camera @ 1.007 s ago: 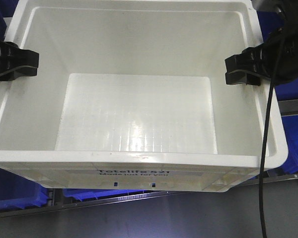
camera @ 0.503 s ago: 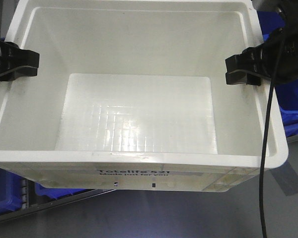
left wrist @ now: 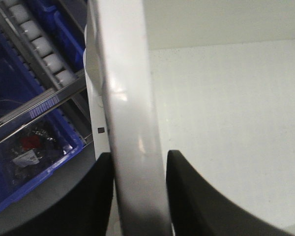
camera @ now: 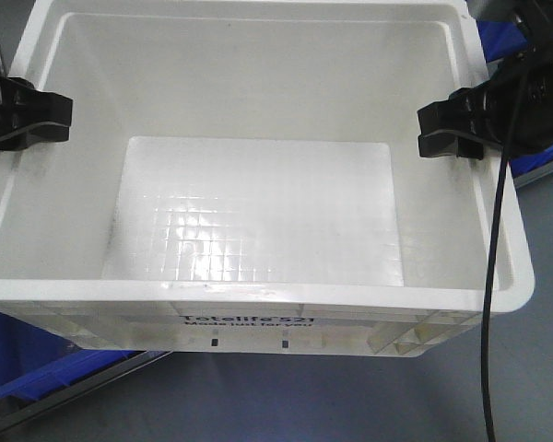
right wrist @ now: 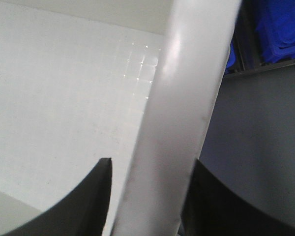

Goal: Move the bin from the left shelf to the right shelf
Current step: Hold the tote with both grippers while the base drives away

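bin (camera: pixel 258 83): glossy white plastic (gridded floor) | left gripper (camera: pixel 60 118) + right gripper (camera: pixel 433 132): clamping bin

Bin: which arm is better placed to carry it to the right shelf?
Neither alone: left gripper and right gripper each clamp an opposite side rim of the bin, so both should probably carry together.

In your left wrist view, a blue bin (left wrist: pixel 19 162) holding small loose items sits below a metal rail (left wrist: pixel 44 101), and a row of white rollers (left wrist: pixel 42 51) runs beyond it. Your front view shows a second blue bin (camera: pixel 23 364) at lower left and grey floor (camera: pixel 369 405) along the bottom. In your right wrist view, more blue bins (right wrist: pixel 280 29) fill the upper right corner.
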